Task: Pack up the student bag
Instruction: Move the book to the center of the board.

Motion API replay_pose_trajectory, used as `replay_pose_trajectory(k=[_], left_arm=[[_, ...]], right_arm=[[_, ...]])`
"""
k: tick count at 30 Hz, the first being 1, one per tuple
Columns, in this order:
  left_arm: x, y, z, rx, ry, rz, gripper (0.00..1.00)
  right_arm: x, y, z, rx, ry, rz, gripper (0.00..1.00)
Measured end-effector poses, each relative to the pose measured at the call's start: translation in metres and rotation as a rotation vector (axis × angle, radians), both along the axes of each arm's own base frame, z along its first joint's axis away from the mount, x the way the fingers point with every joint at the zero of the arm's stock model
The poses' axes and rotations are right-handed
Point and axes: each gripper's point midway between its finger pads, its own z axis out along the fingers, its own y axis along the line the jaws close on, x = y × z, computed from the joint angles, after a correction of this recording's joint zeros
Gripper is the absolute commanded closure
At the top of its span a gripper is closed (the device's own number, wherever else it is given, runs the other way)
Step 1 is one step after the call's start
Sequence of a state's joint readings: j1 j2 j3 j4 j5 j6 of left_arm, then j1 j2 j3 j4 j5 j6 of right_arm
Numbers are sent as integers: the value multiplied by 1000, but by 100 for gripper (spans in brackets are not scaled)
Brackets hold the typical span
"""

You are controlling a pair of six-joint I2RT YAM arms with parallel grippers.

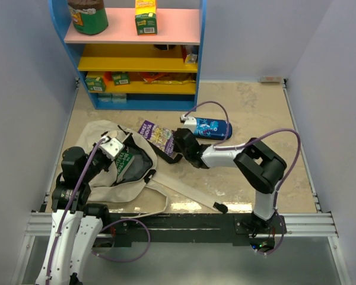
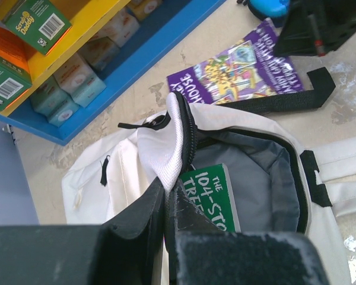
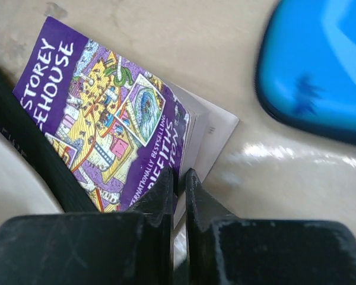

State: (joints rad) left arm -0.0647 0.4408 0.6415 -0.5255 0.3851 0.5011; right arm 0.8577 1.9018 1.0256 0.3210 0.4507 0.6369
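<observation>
The right jaws are clenched on the near edge of the purple book (image 3: 107, 130), which lies mid-desk, just right of the student bag (image 1: 121, 189) by the near left corner. The left jaws grasp the bag's zip rim, its mouth gaping toward the book, so the carry should run leftward.

The rim of the bag (image 2: 166, 142) is pinched in the left gripper (image 2: 171, 193), and a book (image 2: 216, 196) is lodged inside the bag, just right of the fingertips. Beyond that gripper, outside the bag, a second book (image 3: 107, 130) is laid on the table (image 1: 255, 113), its near edge pinched in the right gripper (image 3: 180, 181). A strap (image 3: 29, 148) is stretched left of this gripper, and a case (image 3: 320, 77) is set ahead to its right. A shelf (image 1: 139, 62) is placed beyond both grippers.
</observation>
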Motion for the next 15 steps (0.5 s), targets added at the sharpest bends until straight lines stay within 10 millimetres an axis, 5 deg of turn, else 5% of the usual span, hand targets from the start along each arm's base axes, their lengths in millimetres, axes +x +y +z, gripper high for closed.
replay_pose_trajectory(k=[15], left_arm=[[0,-1,4,-15,-3,2,100]], right_arm=[[-129,-82,11,53,75,-1,95]])
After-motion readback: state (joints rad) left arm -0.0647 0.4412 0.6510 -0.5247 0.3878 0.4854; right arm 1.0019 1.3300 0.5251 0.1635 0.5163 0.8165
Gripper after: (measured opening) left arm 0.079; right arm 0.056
